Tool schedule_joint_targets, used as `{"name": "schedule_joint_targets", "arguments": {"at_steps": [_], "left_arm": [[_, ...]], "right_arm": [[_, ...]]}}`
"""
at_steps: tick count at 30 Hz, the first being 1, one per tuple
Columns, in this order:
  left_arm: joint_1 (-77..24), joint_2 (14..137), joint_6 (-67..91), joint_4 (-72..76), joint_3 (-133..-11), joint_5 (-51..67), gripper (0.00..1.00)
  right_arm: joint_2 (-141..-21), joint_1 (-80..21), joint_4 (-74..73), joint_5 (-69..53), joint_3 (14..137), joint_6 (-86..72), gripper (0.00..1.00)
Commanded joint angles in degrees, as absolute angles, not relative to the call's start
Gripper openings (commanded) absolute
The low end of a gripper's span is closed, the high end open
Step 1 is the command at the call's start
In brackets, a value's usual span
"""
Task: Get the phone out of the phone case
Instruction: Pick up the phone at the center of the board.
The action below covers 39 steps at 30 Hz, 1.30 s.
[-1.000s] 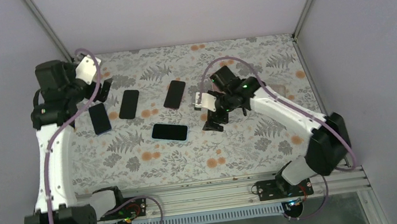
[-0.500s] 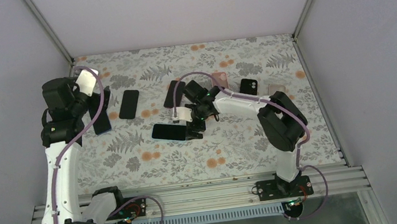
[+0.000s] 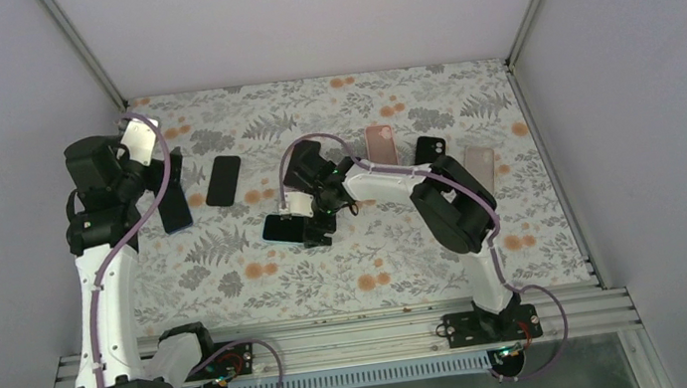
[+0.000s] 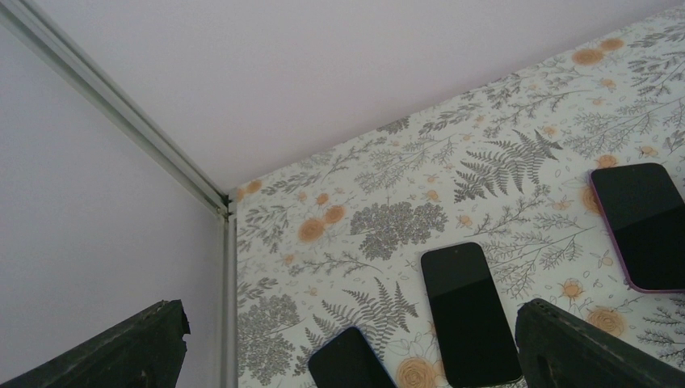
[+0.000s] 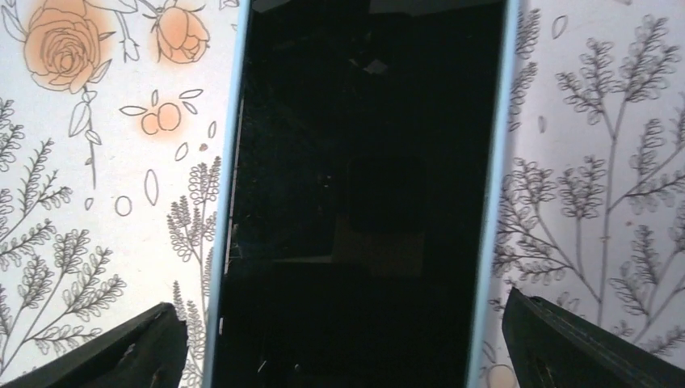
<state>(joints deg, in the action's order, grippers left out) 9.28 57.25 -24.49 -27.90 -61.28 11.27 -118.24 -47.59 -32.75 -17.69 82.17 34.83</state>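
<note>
Right arm folds leftward; right claw [image 3: 314, 230] gapes wide, empty, straddling the phone [image 5: 363, 202] beneath. The wrist view makes plain its pale-blue case [image 5: 494, 162].

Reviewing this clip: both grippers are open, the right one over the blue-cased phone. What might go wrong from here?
1. The right gripper straddles the phone and its light blue case together; closing may clamp both and separate nothing.
2. The phone lies flat on the mat, so the jaws could push it rather than lift it.
3. The left gripper hovers over other phones, likely too far away to brace the case.
</note>
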Motion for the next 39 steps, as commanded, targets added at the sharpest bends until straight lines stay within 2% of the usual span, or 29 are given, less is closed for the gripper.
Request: {"name": "schedule_joint_targets", "arguments": {"at_steps": [1, 10, 11, 15, 17, 29, 39], "left_arm": [[10.06, 56.83, -23.14, -26.29, -61.15, 13.27, 1.00], [10.15, 58.58, -23.61, -27.42, -61.04, 15.89, 1.00], [10.18, 59.17, -23.76, -27.87, -61.14, 16.43, 1.00], [10.20, 62.27, -25.59, -32.96, -63.29, 22.50, 1.00], [10.18, 64.65, -26.65, -36.65, -65.01, 26.99, 1.00], [9.13, 87.32, -43.42, -65.81, -77.34, 54.85, 1.00], [1.61, 97.02, -42.79, -69.74, -82.76, 58.97, 0.94]], "right_arm": [[-119.47, -49.31, -35.45, -17.50, 83.99, 32.73, 1.00], [-119.56, -53.05, -34.06, -6.89, 81.29, 32.69, 0.99], [-119.41, -53.22, -33.87, -6.18, 80.79, 32.84, 0.95], [-118.80, -53.21, -33.92, -6.02, 79.80, 32.56, 0.66], [-117.74, -53.26, -33.57, -6.00, 78.88, 32.33, 0.61], [-103.77, -53.26, -30.78, -4.75, 76.71, 31.70, 0.57], [-103.22, -53.47, -31.92, -1.95, 83.32, 31.44, 0.59]]}}
